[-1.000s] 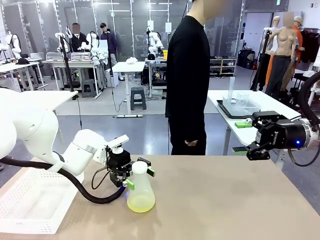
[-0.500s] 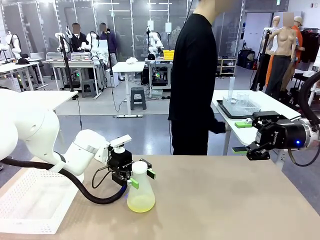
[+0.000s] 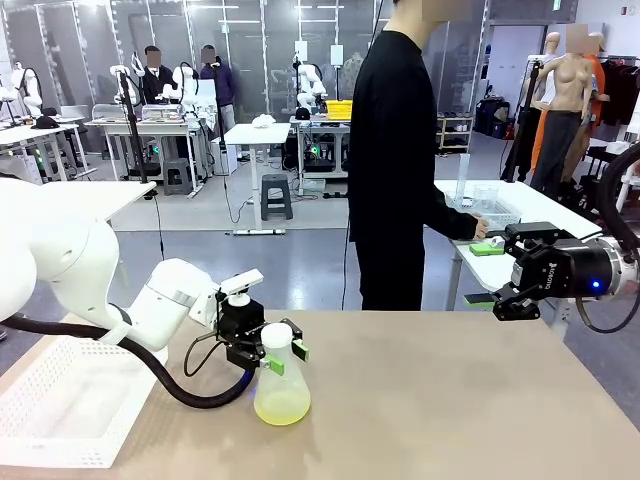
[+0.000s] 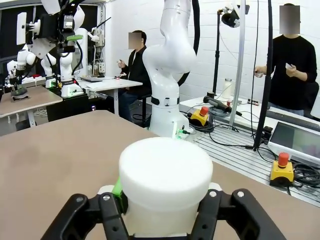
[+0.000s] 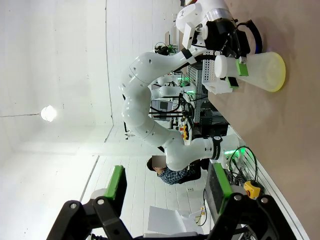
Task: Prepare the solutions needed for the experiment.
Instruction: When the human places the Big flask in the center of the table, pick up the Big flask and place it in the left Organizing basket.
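Observation:
A frosted conical flask (image 3: 281, 385) with a white cap (image 3: 275, 336) stands on the tan table (image 3: 450, 400), left of centre. The solutions (image 3: 282, 408) show as a pale yellow-green liquid in its bottom. My left gripper (image 3: 287, 358) is closing on the flask's neck just under the cap, a green pad on each side. In the left wrist view the cap (image 4: 165, 182) sits between my left gripper's (image 4: 165, 222) black fingers. My right gripper (image 3: 483, 273) hovers open and empty off the table's far right edge. The right wrist view shows my right gripper (image 5: 167, 192) and, farther off, the flask (image 5: 262, 70).
A white perforated tray (image 3: 60, 405) lies at the table's left front. A person (image 3: 400, 160) in black stands at the far side, a hand reaching to a side table (image 3: 530, 215) that holds a black tray of clear labware (image 3: 480, 212), close to my right gripper.
My left gripper is closing from open onto the flask's neck. The person has stepped right and stretched a hand to the side table. My right arm has not moved.

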Controlling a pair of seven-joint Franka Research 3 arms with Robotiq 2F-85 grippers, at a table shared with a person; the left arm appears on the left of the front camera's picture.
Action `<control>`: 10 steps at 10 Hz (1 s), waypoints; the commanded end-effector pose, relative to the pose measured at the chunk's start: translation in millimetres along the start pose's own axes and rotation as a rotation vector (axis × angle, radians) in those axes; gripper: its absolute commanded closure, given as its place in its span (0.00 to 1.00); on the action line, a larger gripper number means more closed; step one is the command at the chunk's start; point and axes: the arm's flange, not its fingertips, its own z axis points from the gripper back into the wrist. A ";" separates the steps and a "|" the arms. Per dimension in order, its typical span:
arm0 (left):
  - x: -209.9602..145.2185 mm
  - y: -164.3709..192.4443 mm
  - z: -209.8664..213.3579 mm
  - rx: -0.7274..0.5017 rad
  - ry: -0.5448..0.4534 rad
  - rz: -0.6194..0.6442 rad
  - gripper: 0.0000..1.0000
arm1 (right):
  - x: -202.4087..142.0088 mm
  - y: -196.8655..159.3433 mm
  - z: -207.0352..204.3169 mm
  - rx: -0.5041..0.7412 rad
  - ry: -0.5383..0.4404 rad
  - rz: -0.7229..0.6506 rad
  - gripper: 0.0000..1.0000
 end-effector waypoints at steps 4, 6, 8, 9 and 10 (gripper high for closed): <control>0.2 9.3 4.7 -0.004 -0.019 0.015 1.00 | 1.3 1.6 0.3 0.010 0.000 0.004 0.15; -0.2 11.5 3.7 -0.010 -0.013 0.022 0.89 | 1.3 1.6 0.3 0.010 0.000 0.004 0.15; -0.9 11.0 5.3 -0.005 -0.005 0.027 1.00 | 1.3 1.6 0.3 0.010 0.000 0.004 0.15; -1.3 11.7 5.6 -0.005 -0.005 0.027 1.00 | 1.3 1.6 0.3 0.010 0.000 0.004 0.15; -0.4 12.0 3.9 -0.007 -0.003 0.029 1.00 | 1.3 1.6 0.3 0.010 0.000 0.004 0.15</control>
